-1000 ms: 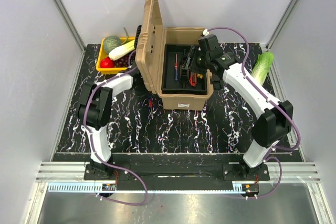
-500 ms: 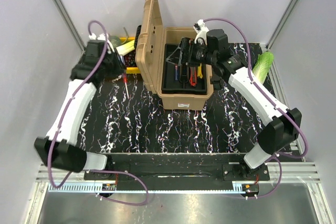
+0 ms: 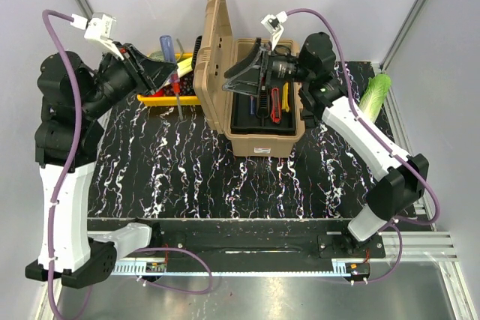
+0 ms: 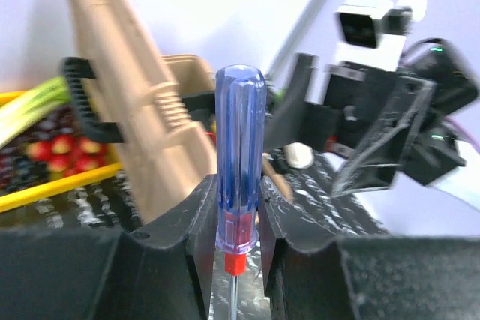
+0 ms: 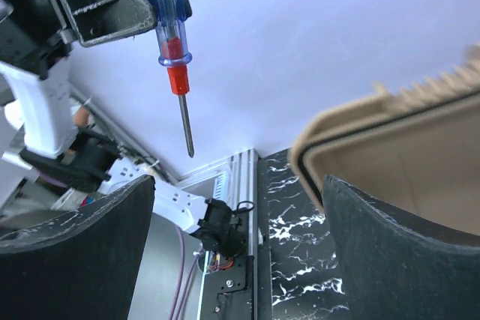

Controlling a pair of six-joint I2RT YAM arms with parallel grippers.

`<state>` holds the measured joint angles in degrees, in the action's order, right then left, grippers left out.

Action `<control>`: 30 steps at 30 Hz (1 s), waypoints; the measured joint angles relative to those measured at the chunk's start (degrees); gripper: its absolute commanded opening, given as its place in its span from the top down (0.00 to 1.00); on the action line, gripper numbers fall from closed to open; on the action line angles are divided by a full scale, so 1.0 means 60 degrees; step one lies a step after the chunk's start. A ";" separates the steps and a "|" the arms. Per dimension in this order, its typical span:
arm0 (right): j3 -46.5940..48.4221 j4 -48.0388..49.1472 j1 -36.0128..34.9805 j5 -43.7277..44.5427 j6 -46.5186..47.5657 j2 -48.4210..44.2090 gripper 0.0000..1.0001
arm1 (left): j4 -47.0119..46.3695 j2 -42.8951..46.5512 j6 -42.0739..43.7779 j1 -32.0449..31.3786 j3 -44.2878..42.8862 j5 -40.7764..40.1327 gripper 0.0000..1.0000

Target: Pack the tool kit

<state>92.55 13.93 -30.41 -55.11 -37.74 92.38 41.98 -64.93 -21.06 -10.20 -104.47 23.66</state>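
We clamp the blue screwdriver (image 4: 238, 148) upright in our left gripper (image 4: 236, 215), high to the left of the open toolbox (image 3: 266, 139), ready to carry it in, while our right gripper (image 3: 241, 79) hangs wide and empty above that toolbox.

The left arm (image 3: 66, 177) stood tall over its base, elbow high and forearm bent across toward the right. The left claw (image 3: 166, 73) pointed right and slightly downward. Its jaws were clamped on a blue-handled screwdriver (image 4: 238, 148), with the handle sticking up above the fingers (image 4: 172, 237) and the thin shaft hanging below them. The right arm (image 3: 360, 136) stretched forward and to the left in a long slant, its wrist about level. The right claw (image 3: 247, 76) faced left toward the left claw, its two fingers (image 5: 75, 252) spread wide apart. The screwdriver stood ahead of it, well clear of its fingertips.
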 measured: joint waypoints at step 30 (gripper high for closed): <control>0.0091 -0.2517 -0.0831 0.4062 0.1049 -0.0492 1.00 | -0.2830 -0.1202 -0.1836 -0.2087 0.0302 0.0142 0.03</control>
<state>93.10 -1.17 -35.40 -30.74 -31.44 89.43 24.99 -72.14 -32.08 -22.72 -102.65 24.51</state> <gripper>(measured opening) 0.102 0.941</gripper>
